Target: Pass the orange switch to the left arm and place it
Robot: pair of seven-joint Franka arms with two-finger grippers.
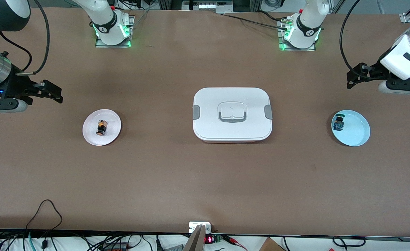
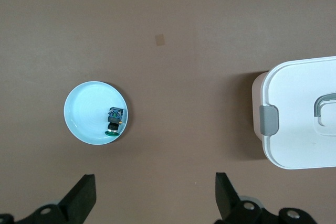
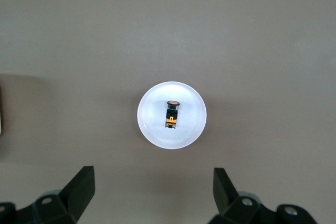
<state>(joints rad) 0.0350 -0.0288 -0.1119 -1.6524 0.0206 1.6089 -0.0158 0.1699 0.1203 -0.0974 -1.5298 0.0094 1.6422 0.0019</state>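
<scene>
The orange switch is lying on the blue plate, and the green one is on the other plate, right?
Not quite. The orange switch lies on the pink plate, toward the right arm's end of the table. The green switch is on the blue plate. The front view shows both.
</scene>
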